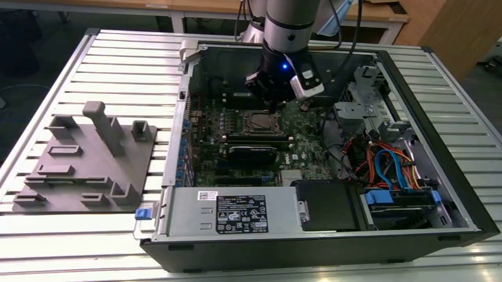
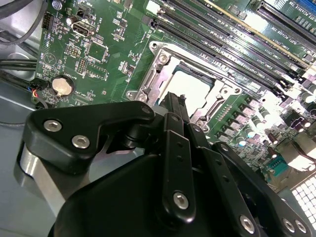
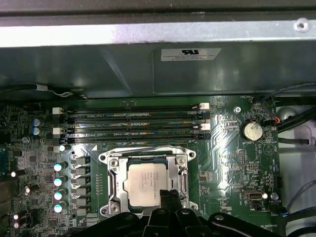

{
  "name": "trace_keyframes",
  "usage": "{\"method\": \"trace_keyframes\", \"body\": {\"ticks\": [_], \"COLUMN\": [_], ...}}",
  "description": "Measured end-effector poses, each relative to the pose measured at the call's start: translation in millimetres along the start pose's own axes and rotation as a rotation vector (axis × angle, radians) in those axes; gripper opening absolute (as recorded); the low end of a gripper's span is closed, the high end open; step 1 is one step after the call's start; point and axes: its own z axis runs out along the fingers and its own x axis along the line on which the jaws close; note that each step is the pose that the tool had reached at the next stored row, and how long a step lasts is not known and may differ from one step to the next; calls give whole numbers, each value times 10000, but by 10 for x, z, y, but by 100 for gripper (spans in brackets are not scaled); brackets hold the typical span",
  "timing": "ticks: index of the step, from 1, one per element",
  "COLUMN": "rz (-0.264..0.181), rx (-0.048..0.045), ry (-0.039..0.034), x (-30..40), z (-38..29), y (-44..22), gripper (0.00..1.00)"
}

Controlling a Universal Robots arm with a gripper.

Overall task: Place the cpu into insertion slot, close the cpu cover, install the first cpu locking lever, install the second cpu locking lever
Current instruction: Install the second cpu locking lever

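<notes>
**A:** What does the open computer case (image 1: 462,194) hold?

**B:** A green motherboard (image 1: 302,154) lies flat on its floor. Toward the exterior view's right there are a metal drive cage (image 1: 357,94) and a bundle of blue and orange cables (image 1: 392,167). A grey power supply box (image 1: 227,212) with a label lies along the near edge. The case stands on a slatted metal table (image 1: 94,64), and a grey fixture plate (image 1: 82,164) with upright blocks lies beside it at the exterior view's left.

**A:** And the insertion slot (image 3: 112,182)?

**B:** It sits in the board just beside the long black memory slots (image 3: 133,123). The cpu (image 3: 150,180) lies inside it, its dull silver top facing up. The cpu cover (image 3: 182,168) is down around the chip, framing it with its square window. In the first wrist view a thin wire lever (image 3: 148,148) runs along the side of the frame nearest the memory slots.

**A:** Where is the gripper (image 3: 170,195)?

**B:** Right over the socket, at the edge farthest from the memory slots. In both wrist views its black fingers (image 2: 174,106) are pressed close together with nothing between them, the tips at the frame's rim. Whether they touch the metal, I can't tell.

**A:** Anything else near it?

**B:** A round coin battery (image 3: 251,131) sits on the board, apart from the socket.
</notes>
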Motion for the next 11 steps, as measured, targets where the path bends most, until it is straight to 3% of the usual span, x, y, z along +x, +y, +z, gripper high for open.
{"method": "trace_keyframes", "body": {"ticks": [11], "rz": [1], "rx": [2], "ry": [0], "x": [-2], "z": [-11], "y": [-46], "gripper": [10]}}
